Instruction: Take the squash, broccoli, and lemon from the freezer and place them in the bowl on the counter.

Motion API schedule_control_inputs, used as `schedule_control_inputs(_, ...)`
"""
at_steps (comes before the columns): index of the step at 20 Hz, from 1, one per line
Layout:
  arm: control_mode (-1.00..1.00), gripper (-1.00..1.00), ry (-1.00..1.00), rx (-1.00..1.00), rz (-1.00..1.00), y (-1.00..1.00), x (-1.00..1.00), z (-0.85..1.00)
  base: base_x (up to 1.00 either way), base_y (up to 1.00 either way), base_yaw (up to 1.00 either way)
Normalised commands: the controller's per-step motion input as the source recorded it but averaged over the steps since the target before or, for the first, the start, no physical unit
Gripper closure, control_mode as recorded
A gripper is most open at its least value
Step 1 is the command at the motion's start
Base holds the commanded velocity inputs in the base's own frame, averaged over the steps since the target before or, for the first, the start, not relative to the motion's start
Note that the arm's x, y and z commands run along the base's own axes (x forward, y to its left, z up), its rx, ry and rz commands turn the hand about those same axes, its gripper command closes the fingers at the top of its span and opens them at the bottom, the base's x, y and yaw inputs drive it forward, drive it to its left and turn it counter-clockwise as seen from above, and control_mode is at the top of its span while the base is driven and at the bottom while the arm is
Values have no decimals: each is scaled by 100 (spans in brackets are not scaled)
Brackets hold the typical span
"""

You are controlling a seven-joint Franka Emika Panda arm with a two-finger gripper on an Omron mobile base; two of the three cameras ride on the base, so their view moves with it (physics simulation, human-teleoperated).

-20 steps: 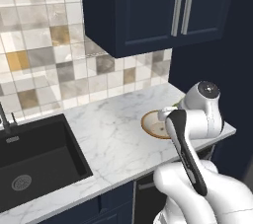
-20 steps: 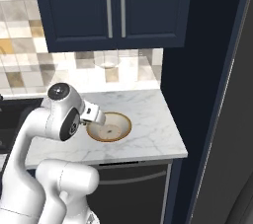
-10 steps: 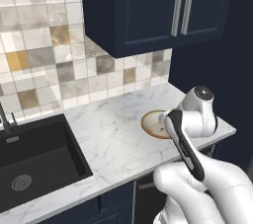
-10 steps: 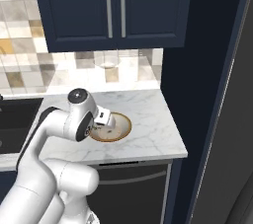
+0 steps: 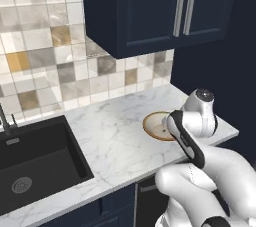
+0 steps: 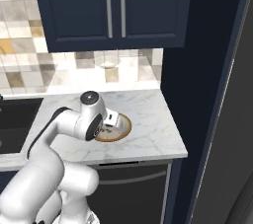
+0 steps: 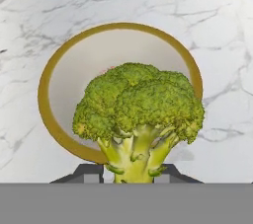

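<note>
The broccoli (image 7: 140,109) is clamped by its stalk between the jaws, with the green head held right over the bowl (image 7: 52,75) in the hand view. The bowl is seen as a white dish with a brownish-gold rim, sat on the marble desk (image 5: 115,141) toward its right end, near the tall dark panel at the far right. Something small and pinkish is just visible inside the bowl behind the broccoli, too hidden to be identified.

In the right base view the gripper (image 6: 109,121) is found low over the left side of the bowl (image 6: 123,128), mostly blocked by the arm's wrist. In the left base view the bowl (image 5: 155,123) is partly covered by the arm.

A black sink (image 5: 35,158) is set into the desk at the left. The far wall is tiled under the navy cabinets (image 6: 111,6).
</note>
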Motion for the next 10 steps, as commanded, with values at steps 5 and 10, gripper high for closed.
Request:
schedule_control_inputs(5,-100,100,0,0,0,-2,26,-34,0,0,0)
schedule_control_inputs(10,-100,100,0,0,0,-3,29,-25,0,0,0)
